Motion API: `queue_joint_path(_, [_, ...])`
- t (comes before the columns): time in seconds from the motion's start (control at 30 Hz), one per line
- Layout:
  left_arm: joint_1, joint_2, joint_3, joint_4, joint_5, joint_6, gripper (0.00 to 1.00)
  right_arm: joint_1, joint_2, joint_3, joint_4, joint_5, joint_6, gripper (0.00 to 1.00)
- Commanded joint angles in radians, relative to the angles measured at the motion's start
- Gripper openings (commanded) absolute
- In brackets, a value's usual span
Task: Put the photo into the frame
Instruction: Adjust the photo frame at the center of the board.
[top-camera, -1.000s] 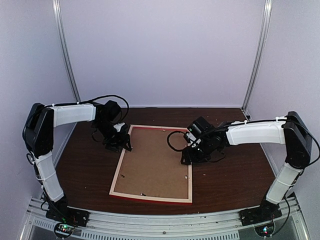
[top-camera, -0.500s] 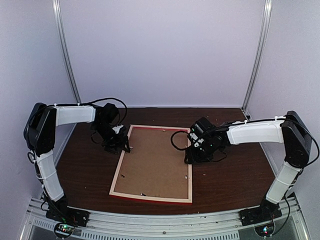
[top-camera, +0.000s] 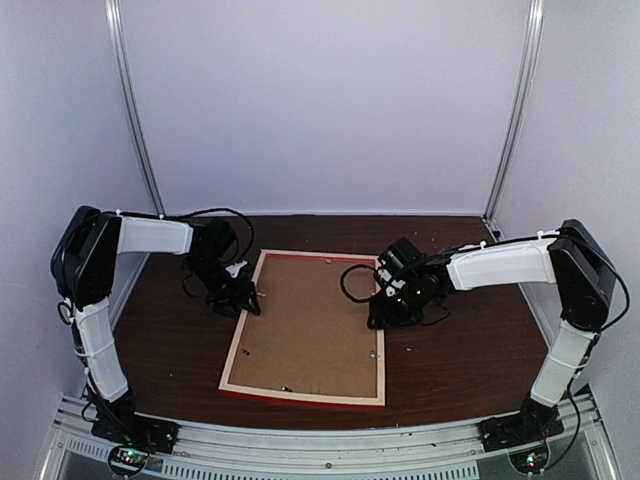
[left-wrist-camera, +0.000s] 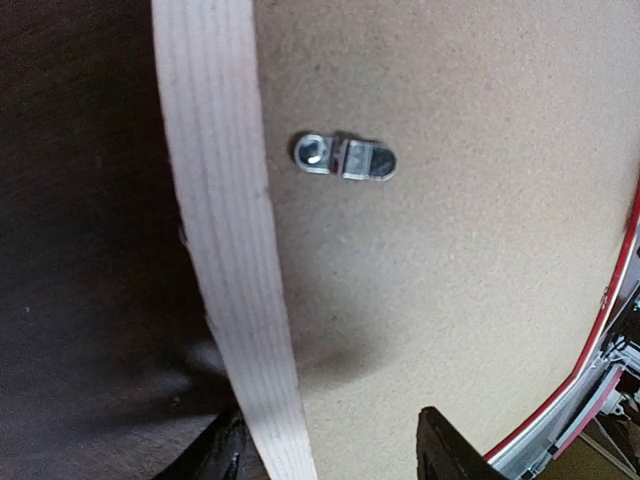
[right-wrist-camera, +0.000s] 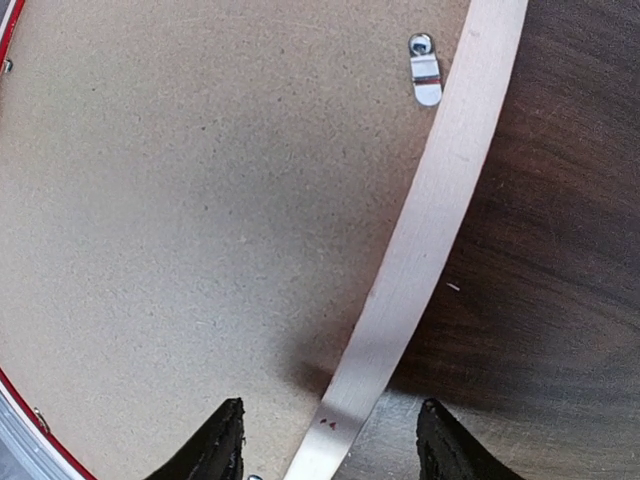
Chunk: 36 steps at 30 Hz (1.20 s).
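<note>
Left and right jaws gape astride pale rails of the face-down frame (top-camera: 237, 335), holding nothing; thin, stiff, probably light, best gripped by its rails.

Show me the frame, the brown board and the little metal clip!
frame (top-camera: 300, 392), top view, its near pale wood rail.
backing board (top-camera: 310, 320), top view, middle of its brown face.
metal clip (left-wrist-camera: 345, 158), left wrist view, middle of the clip.
</note>
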Motion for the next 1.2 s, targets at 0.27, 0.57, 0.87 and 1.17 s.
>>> queue_joint_path(0.27, [-0.089, -0.04, -0.085, 0.109, 0.054, -0.063, 0.53, -0.026, 0.039, 0.007, -0.005, 0.04, 0.004, 0.56])
queue_joint_path(0.57, [-0.144, -0.105, -0.102, 0.12, -0.018, -0.101, 0.56, -0.031, 0.009, -0.005, -0.098, 0.198, 0.002, 0.44])
queue_joint_path(0.87, [-0.145, -0.204, -0.048, -0.008, -0.281, -0.026, 0.7, -0.032, -0.015, -0.053, -0.112, 0.283, 0.025, 0.24])
queue_joint_path(1.17, [-0.138, -0.296, 0.012, -0.055, -0.497, -0.026, 0.97, -0.031, -0.096, -0.144, -0.079, 0.287, 0.095, 0.11])
